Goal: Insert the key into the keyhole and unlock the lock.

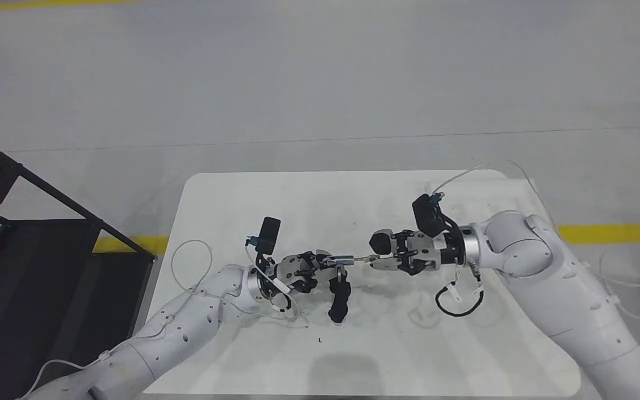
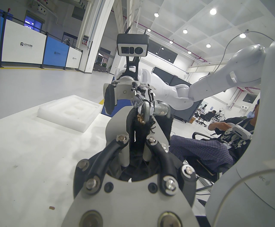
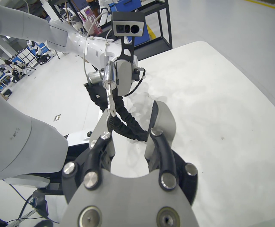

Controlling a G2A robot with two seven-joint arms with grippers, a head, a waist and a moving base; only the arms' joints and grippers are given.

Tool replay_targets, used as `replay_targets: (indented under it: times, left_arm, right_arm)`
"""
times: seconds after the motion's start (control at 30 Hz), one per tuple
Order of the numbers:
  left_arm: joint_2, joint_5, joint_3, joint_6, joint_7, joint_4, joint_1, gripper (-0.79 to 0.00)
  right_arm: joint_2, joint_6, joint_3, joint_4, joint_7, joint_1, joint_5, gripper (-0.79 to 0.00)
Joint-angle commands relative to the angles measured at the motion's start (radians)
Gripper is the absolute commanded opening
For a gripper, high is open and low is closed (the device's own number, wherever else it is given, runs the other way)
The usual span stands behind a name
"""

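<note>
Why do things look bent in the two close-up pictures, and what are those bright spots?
Left wrist view: pillars lean, likely a wide lens; the ceiling lamps blaze white. Right wrist view: the shelf posts lean likewise, and the metal lock carries bright glints. Top view: soft, even light on the table, no glare.

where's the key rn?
Right wrist view: the key sits in the keyhole of the lock, held by the left gripper over the table, its head beside one finger of the open right gripper.
</note>
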Motion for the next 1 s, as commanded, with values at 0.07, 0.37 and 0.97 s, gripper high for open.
replay_targets:
  times: [0.07,0.37,0.97]
  left_arm:
    - [0.000,0.000,0.000,0.000,0.000,0.000,0.000,-0.785]
    - [0.000,0.000,0.000,0.000,0.000,0.000,0.000,-0.785]
    - [0.000,0.000,0.000,0.000,0.000,0.000,0.000,-0.785]
  right_arm:
    - [0.012,0.000,-0.025,-0.002,-0.001,0.017,0.030,-0.474]
    - [0.042,0.000,-0.109,0.001,-0.001,0.060,0.125,-0.545]
    - [0.075,0.006,-0.395,0.107,0.006,0.239,0.408,-0.785]
